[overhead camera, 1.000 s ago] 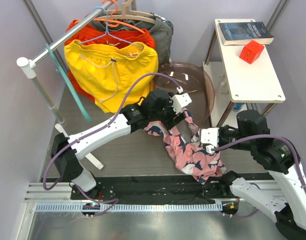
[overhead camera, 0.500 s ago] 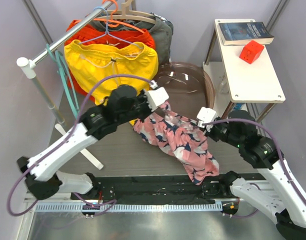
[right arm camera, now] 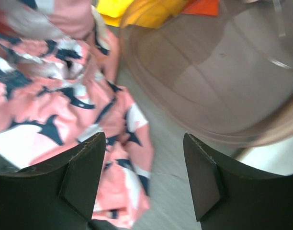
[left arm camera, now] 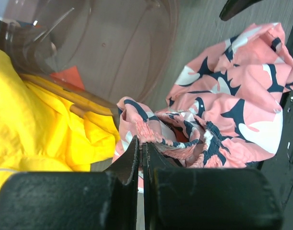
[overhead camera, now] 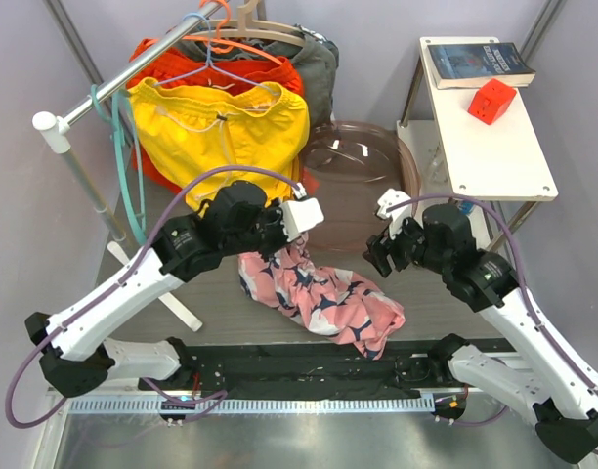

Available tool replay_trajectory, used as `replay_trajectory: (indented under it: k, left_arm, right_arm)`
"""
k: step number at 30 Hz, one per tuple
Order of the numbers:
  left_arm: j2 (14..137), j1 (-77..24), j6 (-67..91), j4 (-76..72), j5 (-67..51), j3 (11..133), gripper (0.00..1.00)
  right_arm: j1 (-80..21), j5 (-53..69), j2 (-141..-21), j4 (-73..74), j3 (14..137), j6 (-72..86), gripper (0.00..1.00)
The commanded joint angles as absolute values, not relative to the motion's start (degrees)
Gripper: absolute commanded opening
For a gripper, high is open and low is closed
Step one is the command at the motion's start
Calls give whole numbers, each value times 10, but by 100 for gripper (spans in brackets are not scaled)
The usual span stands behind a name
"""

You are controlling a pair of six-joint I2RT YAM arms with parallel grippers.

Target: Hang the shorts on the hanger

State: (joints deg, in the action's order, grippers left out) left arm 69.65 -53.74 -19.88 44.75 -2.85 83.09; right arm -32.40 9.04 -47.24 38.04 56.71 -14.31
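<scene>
Shorts (overhead camera: 319, 298) diagonal (waistband (left arm camera: 153, 135) at left hand (left arm camera: 140, 146))

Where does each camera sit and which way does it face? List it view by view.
Top external: above and behind the arm bases, looking down at the table; both arms show, left gripper shut on the shorts, right gripper open.
Left wrist: on the left wrist, looking along its shut fingers at the pinched waistband.
Right wrist: on the right wrist, looking between its open fingers at the table.
Shared: both wrist views show the shorts and the tinted tub.
</scene>
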Motion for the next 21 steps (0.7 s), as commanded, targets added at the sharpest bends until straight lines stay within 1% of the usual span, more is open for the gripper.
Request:
replay_trajectory:
  k: [1, 5, 6, 11, 12, 14, 17, 21]
  left_arm:
    - [638, -540, -206, 410, -60, 802, 0]
    - [578, -540, -242, 374, -106, 752, 0]
    - [561, -540, -247, 374, -115, 742, 0]
    - [520, -541, -287, 388, -162, 726, 0]
    - [503, -540, -302, 388, -172, 713, 0]
    - [488, -541, -320, 389, -203, 703, 0]
    - [473, -540, -327, 395, -219, 687, 0]
    - [478, -540, -330, 395, -228, 689, 0]
  right_arm:
    - [-323, 161, -518, 322, 577, -22, 71]
    - [-312, 210, -579, 279, 575, 57, 76]
    - [-309, 219, -594, 262, 575, 67, 79]
    - [-291, 308, -678, 208, 587, 132, 84]
    - [-291, 317, -684, 175, 579, 154, 86]
    - [-291, 346, -697, 129, 565, 177, 86]
    - [-294, 379, -726, 87, 557, 214, 86]
    - [-330, 378, -753, 79, 553, 189, 84]
